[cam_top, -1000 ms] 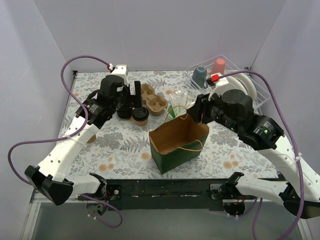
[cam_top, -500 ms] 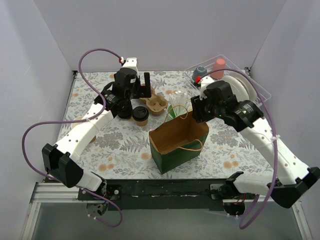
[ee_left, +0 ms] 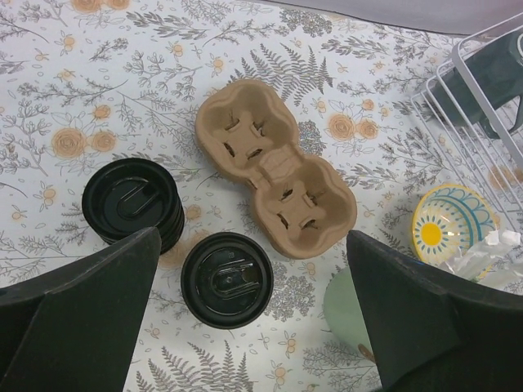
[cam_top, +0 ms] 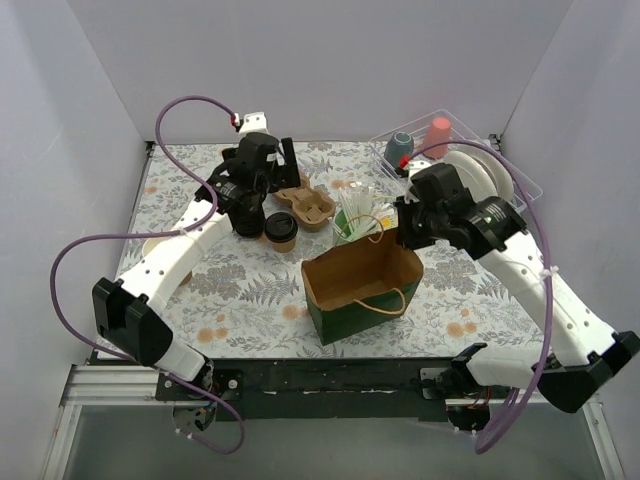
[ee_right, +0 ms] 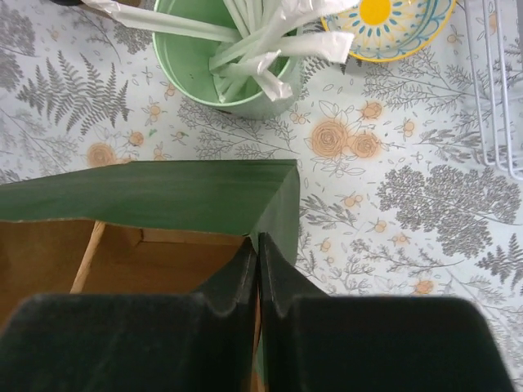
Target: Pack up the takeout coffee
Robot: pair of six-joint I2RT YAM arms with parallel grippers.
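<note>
The green paper bag (cam_top: 360, 285) stands open mid-table, its two-o'clock rim pinched between the closed fingers of the right gripper (ee_right: 258, 261). The cardboard carrier (cam_top: 307, 203) lies at the bag's eleven o'clock. The takeout coffee (cam_top: 281, 230) stands upright at the carrier's seven o'clock, below the left gripper (ee_left: 253, 245), which is spread wide and empty.

Black-lidded brown takeout coffee (cam_top: 281, 230) stands upright beside carrier (cam_top: 308, 203).

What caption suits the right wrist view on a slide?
Right gripper pinches the green bag's rim; a cup of straws stands beyond.
</note>
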